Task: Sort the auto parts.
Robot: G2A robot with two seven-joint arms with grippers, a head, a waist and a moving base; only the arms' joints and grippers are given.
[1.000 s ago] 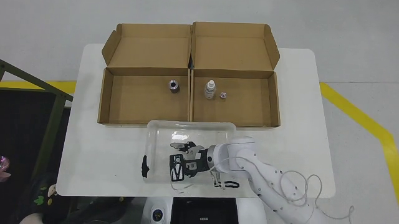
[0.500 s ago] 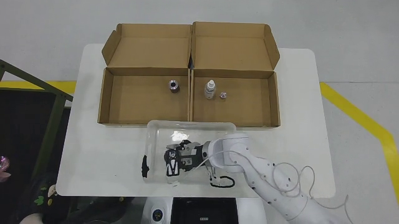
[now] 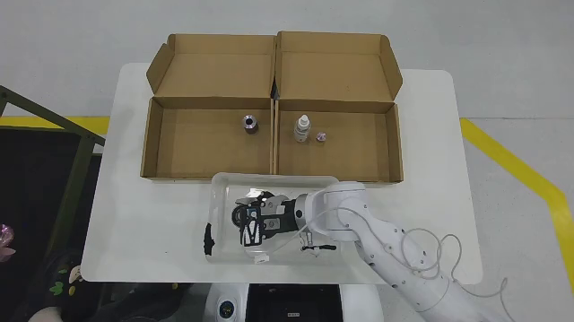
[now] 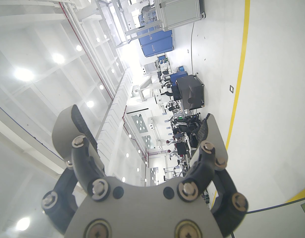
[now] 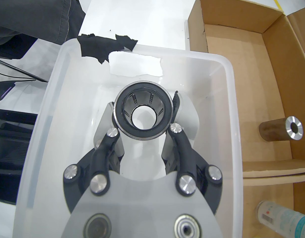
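Fingers of the right gripper [image 5: 145, 110] clamped a steel bearing [image 5: 142, 133], its long axis roughly square to them, inside the clear bin [image 3: 215, 198]. A similar metal sleeve [image 3: 249, 123] lay toward the right in the left box [image 3: 184, 147]. The left gripper [image 4: 142, 120] gaped empty.

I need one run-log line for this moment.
right gripper: shut on black-and-silver hollow cylindrical bearing | location: inside clear plastic bin | left gripper: open, empty

A white surface [image 3: 430, 143] is seen mid-frame. On its upper half a left cardboard box [image 3: 197, 147] and a right cardboard box [image 3: 359, 147] are set side by side. A clear plastic tub [image 3: 269, 178] is placed just below, seemingly touching both.
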